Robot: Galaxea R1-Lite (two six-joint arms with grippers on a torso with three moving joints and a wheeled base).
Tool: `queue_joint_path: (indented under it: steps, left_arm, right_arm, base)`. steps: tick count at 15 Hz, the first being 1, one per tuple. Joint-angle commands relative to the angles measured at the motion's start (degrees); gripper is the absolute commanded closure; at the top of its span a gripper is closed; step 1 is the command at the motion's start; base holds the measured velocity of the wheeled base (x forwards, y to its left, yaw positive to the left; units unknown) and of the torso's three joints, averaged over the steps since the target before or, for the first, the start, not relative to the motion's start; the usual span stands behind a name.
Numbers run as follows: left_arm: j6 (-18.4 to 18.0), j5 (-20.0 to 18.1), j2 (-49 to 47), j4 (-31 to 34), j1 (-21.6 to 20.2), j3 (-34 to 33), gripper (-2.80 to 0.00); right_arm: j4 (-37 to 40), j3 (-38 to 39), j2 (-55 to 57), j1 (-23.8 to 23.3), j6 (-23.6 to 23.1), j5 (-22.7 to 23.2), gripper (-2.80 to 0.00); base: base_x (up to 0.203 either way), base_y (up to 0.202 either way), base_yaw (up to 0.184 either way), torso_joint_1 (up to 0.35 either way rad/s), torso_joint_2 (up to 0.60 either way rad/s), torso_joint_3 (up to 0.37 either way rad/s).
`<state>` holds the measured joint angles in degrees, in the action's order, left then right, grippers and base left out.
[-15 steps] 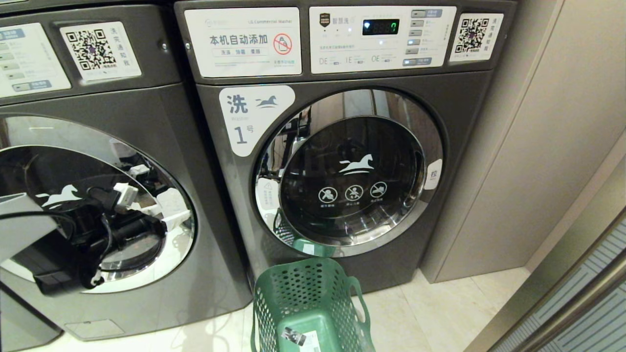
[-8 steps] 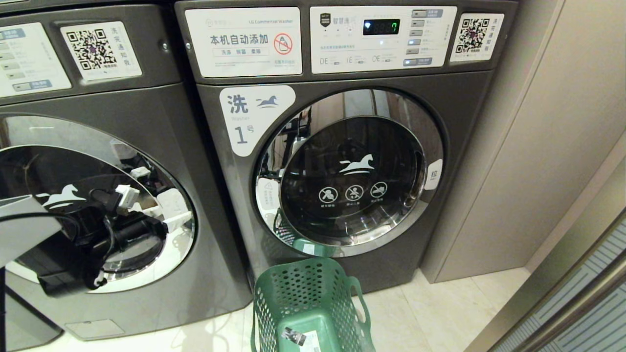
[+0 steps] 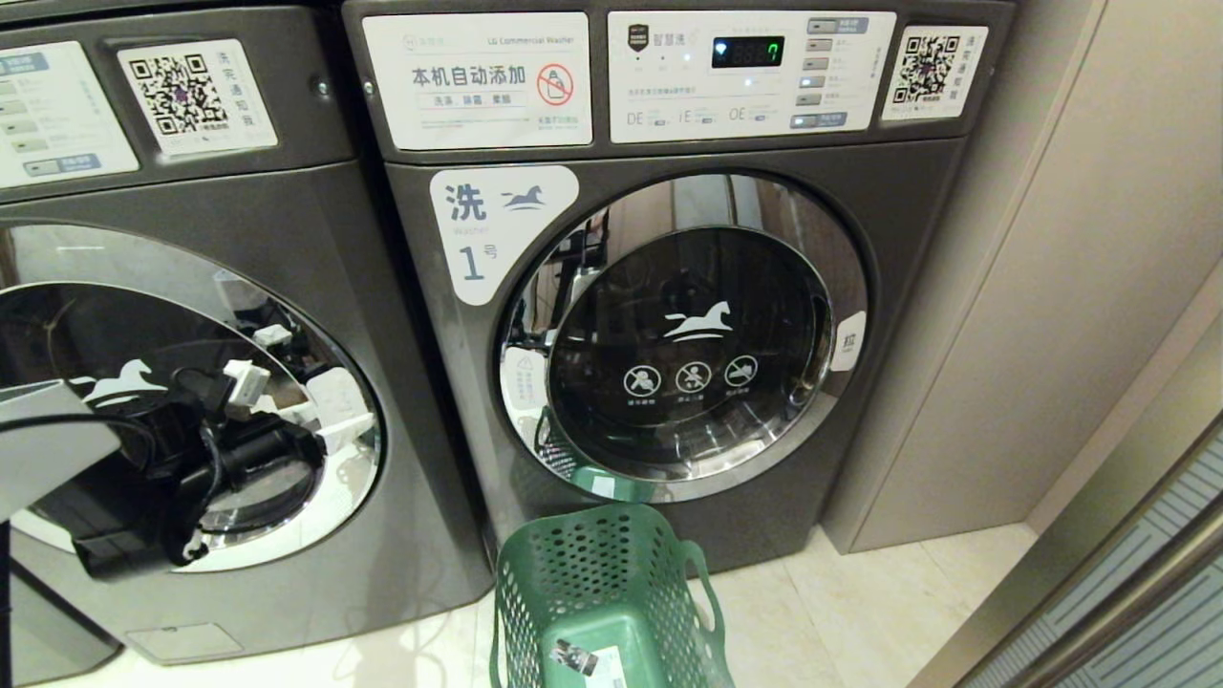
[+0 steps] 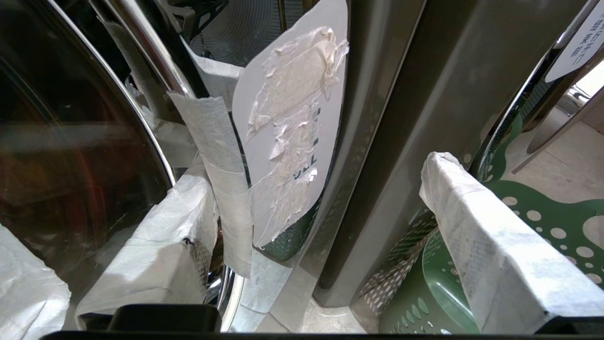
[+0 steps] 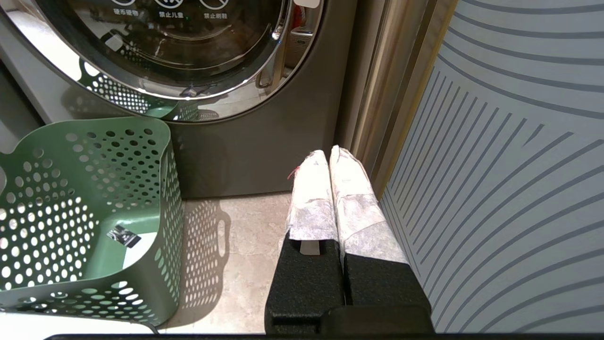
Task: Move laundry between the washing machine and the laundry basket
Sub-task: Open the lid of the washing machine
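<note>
The washing machine (image 3: 239, 210) is the dark grey front-loader at the left; its number label is out of view and its chrome-ringed door (image 3: 57, 315) is closed. My left gripper (image 3: 287, 406) hovers open at the door's right rim. In the left wrist view the white-wrapped fingers (image 4: 155, 241) straddle a taped white pull tab (image 4: 288, 127) on that rim, and the left gripper (image 4: 318, 174) holds nothing. The green perforated laundry basket (image 3: 602, 592) stands empty on the floor. My right gripper (image 5: 330, 151) hangs shut and empty, low beside the basket (image 5: 85, 212).
The like machine labelled 1 (image 3: 669, 334) stands at the right with its door closed, directly behind the basket. A beige wall panel (image 3: 1051, 287) and a striped panel (image 5: 509, 165) close in the right side. Pale floor tiles (image 3: 860, 612) lie right of the basket.
</note>
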<state>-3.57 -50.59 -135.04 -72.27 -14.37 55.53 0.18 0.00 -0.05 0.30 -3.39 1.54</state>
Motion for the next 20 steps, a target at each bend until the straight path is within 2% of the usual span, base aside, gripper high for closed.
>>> queue_joint_path:
  steps: [1, 8, 13, 15, 20]
  left_arm:
    - [0.0, -2.1, 1.2, -2.1, 0.9, -1.8, -2.80]
    - [0.0, -3.1, 2.8, -8.2, 2.1, -7.5, -2.80]
    - [-0.1, -3.8, 4.0, -10.2, 2.0, -10.7, -2.80]
    - [-0.2, -3.7, 4.2, -10.3, 0.5, -11.1, -2.80]
    - [-0.3, -5.6, 4.4, -10.5, -7.8, -11.1, -2.80]
  right_arm:
    - [0.0, 0.0, 0.0, 0.0, 0.0, 0.0, 0.00]
    - [0.0, -0.1, 0.0, 0.0, 0.0, 0.0, 0.00]
    - [0.0, 0.0, 0.0, 0.0, 0.0, 0.0, 0.00]
    - [0.0, 0.0, 0.0, 0.0, 0.0, 0.0, 0.00]
    - [0.0, 0.0, 0.0, 0.0, 0.0, 0.0, 0.00]
  base:
    - [0.000, 0.000, 0.000, 0.000, 0.00, 0.000]
    - [0.000, 0.000, 0.000, 0.000, 0.00, 0.000]
    - [0.000, 0.000, 0.000, 0.000, 0.00, 0.000]
    - [0.000, 0.000, 0.000, 0.000, 0.00, 0.000]
    - [0.000, 0.000, 0.000, 0.000, 0.00, 0.000]
